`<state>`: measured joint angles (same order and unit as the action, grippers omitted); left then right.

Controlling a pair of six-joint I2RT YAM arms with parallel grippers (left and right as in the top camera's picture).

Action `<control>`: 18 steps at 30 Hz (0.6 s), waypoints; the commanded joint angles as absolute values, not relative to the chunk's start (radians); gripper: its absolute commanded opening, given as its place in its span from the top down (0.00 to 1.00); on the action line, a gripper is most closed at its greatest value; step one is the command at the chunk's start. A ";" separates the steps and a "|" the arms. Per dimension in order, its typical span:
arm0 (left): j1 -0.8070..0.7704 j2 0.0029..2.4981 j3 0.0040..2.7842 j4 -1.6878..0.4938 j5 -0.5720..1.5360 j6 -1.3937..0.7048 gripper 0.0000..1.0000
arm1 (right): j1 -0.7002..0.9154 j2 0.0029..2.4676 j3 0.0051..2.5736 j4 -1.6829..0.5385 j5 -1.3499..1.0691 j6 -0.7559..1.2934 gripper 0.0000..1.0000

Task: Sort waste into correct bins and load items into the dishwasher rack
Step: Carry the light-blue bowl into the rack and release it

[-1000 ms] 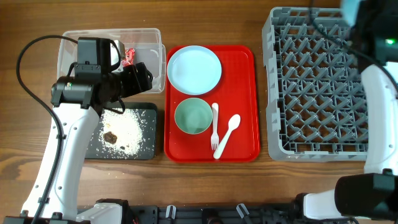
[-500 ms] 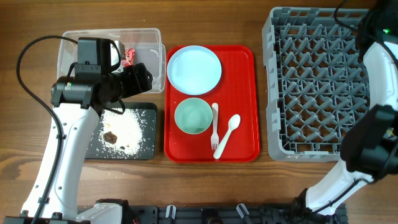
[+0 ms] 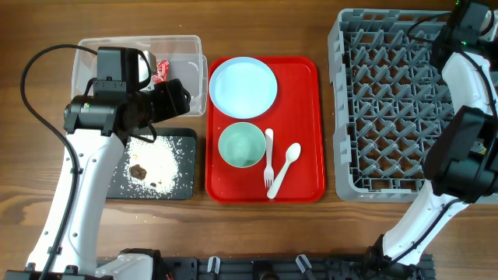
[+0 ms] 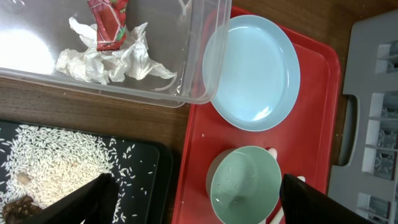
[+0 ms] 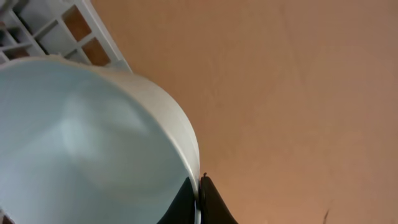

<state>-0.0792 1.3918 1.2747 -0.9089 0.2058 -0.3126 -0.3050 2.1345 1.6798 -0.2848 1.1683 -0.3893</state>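
Observation:
My left gripper is open and empty, hovering over the near right corner of the clear tub; it also shows in the overhead view. A pale green bowl, a light blue plate, a white fork and a white spoon lie on the serving tray. The clear tub holds a red wrapper and white tissue. Rice crumbs cover the black tray. My right gripper is shut on the rim of a light blue bowl by the grey dishwasher rack's far right corner. The yellow cup is out of view.
The red serving tray lies between the bins and the rack. The left arm's cable loops over the table's left side. The right arm stands along the rack's right edge.
My right arm has swung to the right at the rack's far edge, and the light blue bowl has left the overhead view. The left arm has not moved.

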 commanded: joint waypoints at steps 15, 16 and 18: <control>-0.074 1.374 1.278 -0.908 0.200 -0.322 0.15 | -0.217 2.114 1.679 -0.619 0.759 -0.071 0.54; -0.074 1.374 1.278 -0.908 0.200 -0.322 0.15 | -0.217 2.097 1.679 -0.632 0.728 -0.072 0.48; -0.074 1.374 1.277 -0.907 0.200 -0.322 0.15 | -0.217 2.062 1.679 -0.649 0.677 -0.072 0.42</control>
